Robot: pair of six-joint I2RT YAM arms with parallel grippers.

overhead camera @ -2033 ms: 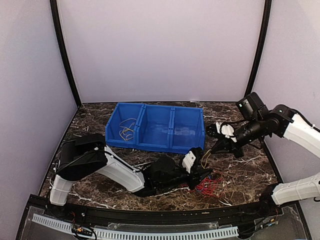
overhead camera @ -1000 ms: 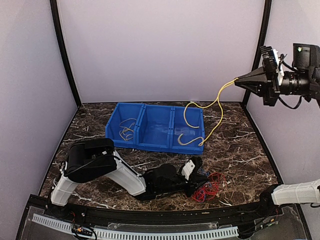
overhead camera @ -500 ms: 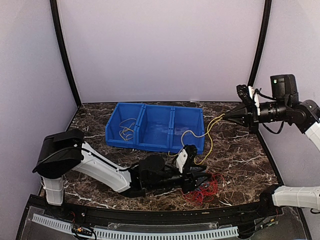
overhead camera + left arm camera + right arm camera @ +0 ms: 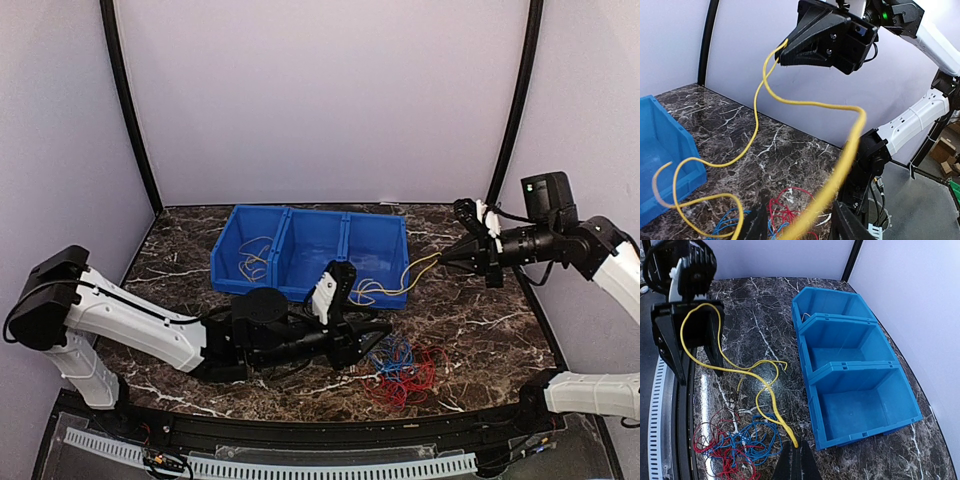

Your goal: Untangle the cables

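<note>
Nearest the arm bases, the red and blue tangle (image 4: 405, 365) lies loose on the table (image 4: 480, 320), its thin strands looped over one another in a flat heap.

Just beyond it, the left arm reaches across well above the table. The left gripper (image 4: 368, 335) has its fingers spread. The right wrist view shows the yellow cable (image 4: 849, 150) looping between them without being squeezed.

From there the yellow cable sags in several slack curves, passes above the edge of the tangle and rises to the right gripper (image 4: 468, 256), which is held in the air over the right side of the table. Its fingers are pressed together on a bend of the cable. The pictures do not show whether any lower loop is caught in the red and blue strands.

Farthest back is the blue bin (image 4: 315, 245), which has three compartments. A coiled cable (image 4: 255, 258) lies in the left one, and the other two look bare.

Handling assessment: these cables are very light, limp and thin, with smooth insulation. They will hold no shape, will slip out of a weak pinch, and will tighten into knots if pulled hard. The best hold is judged to be an end, or a free stretch well clear of any crossing. The heap should be pinned down while one strand is drawn out slowly along its own length. A sudden pull risks dragging the whole heap along.
</note>
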